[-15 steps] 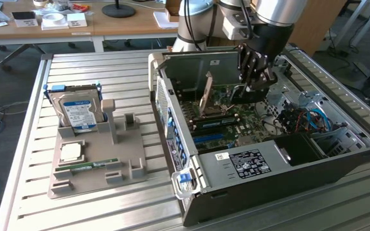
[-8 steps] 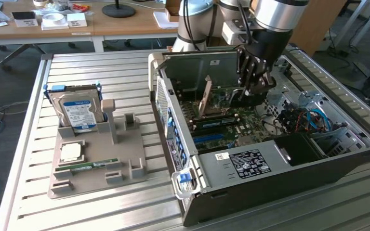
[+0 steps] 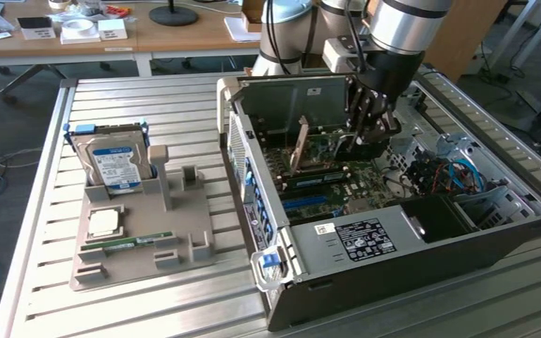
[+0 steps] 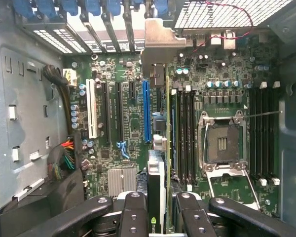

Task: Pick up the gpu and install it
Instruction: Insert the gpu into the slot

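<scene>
Grey holder tray [image 3: 191,248] lying nearest on slatted table [image 3: 158,306], at exterior view's left. RAM stick [image 3: 125,244] lying flat in it, hard drive [image 3: 115,165] standing upright behind. Open computer case [image 3: 393,282] sitting just beside tray.

Inside case, gripper [image 3: 369,130] reaching down, fingers [image 4: 133,217] clamping gpu [image 4: 156,185] on both faces. gpu hanging edge-on over motherboard [image 4: 123,131], beside blue slot [image 4: 146,111], silvery bracket [image 4: 158,44] still short of rear slot openings. Not seated yet.

Wooden desk [image 3: 158,39] standing farthest back.
</scene>
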You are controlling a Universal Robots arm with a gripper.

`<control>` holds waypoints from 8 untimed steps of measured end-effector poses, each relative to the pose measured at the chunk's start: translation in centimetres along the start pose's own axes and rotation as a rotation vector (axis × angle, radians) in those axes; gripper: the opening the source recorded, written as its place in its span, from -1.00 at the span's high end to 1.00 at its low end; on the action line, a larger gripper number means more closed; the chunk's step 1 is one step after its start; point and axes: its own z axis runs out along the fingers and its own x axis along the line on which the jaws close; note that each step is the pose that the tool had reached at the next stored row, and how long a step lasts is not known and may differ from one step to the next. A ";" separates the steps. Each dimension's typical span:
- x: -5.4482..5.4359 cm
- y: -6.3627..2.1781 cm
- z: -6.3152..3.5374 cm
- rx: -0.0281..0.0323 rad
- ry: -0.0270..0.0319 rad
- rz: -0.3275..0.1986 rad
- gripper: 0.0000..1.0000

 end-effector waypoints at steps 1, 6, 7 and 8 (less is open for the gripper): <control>0.0 0.00 0.00 0.0000 -0.0001 0.000 0.46; 0.0 0.00 0.19 -0.0001 -0.0003 -0.009 0.46; 0.0 0.00 0.32 -0.0003 -0.0001 -0.014 0.46; 0.0 0.00 0.45 -0.0005 -0.0001 -0.018 0.46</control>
